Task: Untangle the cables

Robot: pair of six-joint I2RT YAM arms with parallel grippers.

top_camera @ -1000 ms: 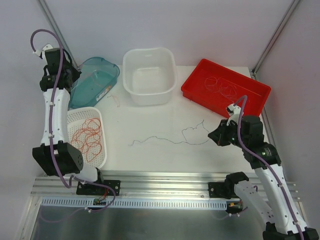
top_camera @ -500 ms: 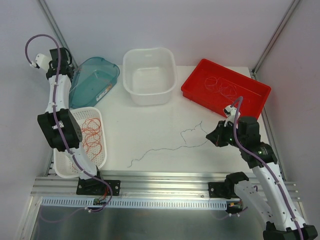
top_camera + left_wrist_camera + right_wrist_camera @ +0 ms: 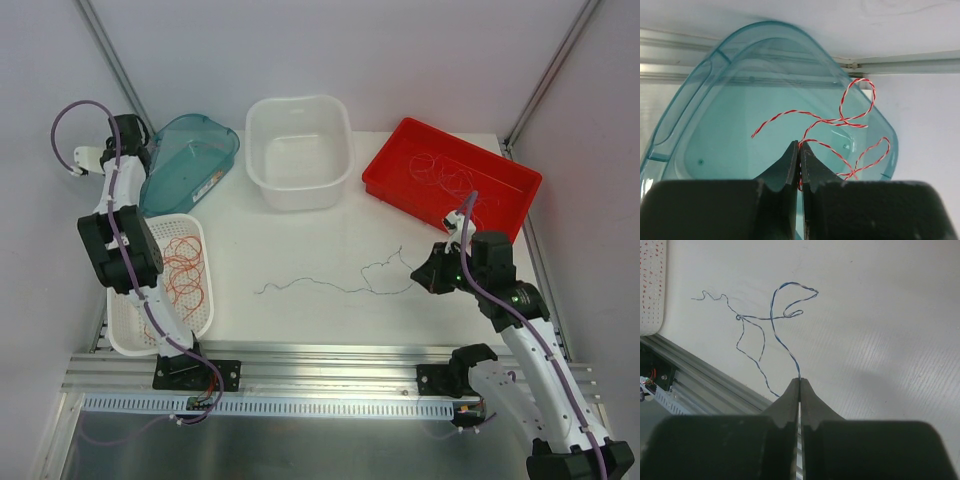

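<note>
Left gripper [image 3: 800, 159], above a clear teal plastic tub [image 3: 715, 125], pinches a thin red-and-white twisted cable [image 3: 840, 117]; right gripper [image 3: 800, 389], far right of the tub, pinches a blue-white twisted cable [image 3: 774, 332].

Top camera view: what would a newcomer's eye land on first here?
Probably the thin dark cable strung across the middle of the white table, its right end pinched in the right gripper, jaws shut. Next comes the red-and-white twisted cable in the left gripper, jaws shut, by the teal bin at far left. Red-orange loops fill the white basket at near left.
</note>
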